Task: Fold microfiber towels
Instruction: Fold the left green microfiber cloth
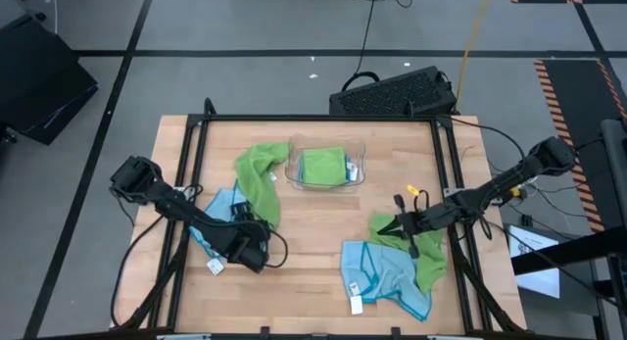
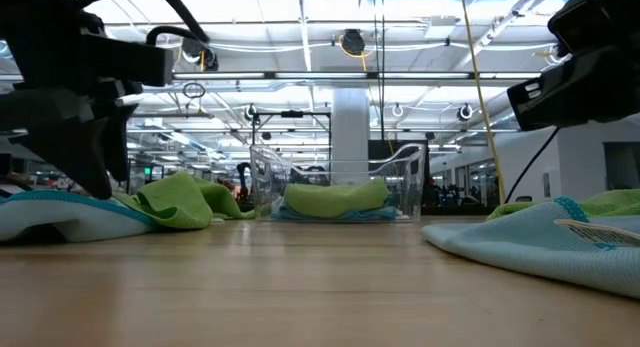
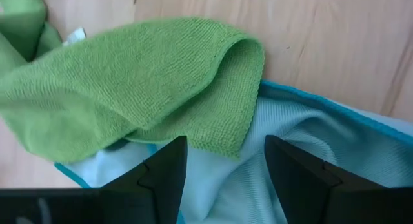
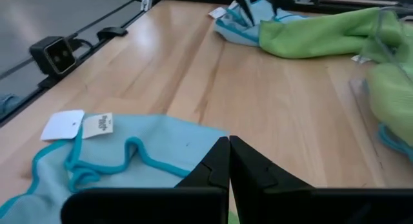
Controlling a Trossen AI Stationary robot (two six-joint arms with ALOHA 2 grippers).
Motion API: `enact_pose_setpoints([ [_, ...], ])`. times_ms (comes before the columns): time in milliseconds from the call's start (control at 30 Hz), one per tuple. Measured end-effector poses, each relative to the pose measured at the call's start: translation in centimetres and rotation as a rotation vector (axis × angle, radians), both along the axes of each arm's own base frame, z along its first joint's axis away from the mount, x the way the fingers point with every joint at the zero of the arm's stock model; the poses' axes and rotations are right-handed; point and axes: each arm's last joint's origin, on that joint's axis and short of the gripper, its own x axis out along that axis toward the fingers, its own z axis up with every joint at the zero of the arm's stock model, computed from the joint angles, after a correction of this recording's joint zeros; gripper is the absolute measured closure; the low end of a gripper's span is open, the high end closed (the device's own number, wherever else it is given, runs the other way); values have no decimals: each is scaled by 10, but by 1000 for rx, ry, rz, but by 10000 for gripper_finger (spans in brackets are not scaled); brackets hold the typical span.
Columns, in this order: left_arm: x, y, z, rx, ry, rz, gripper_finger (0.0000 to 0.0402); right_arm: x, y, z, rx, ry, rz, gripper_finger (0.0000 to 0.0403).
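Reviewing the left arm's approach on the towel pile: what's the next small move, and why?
Probably lower the left tool and close on the green towel. Its fingers stand open just short of that towel's folded edge, which overlaps the blue towel. The right tool is shut, over the right-hand pile.

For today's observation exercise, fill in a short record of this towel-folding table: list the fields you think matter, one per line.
Surface: wooden table
Left pile: green towel draped over a blue towel
Left tool: open, over the left pile, holding nothing
Right pile: blue towel with white tag beside a green towel
Right tool: shut, above the right pile
Clear tray: holds a folded green towel on a blue one
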Motion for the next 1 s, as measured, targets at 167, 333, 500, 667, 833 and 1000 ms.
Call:
enact_pose_setpoints([
  [167, 1, 0, 0, 20, 12, -69, 192, 0, 1, 2, 30, -18, -29, 403],
  [333, 0, 1, -2, 42, 61, -155, 226, 0, 6, 5, 67, -48, -9, 403],
  [500, -3, 3, -6, 60, 100, -198, 267, -1, 11, 9, 108, -80, 17, 403],
  [667, -5, 5, -8, 89, 103, -214, 281, -3, 15, 10, 105, -95, 4, 403],
  [833, -6, 6, -12, 107, 104, -229, 282, -3, 15, 11, 100, -105, -18, 403],
  [1000, -3, 5, -12, 106, 71, -247, 296, -3, 15, 11, 101, -106, -18, 403],
])
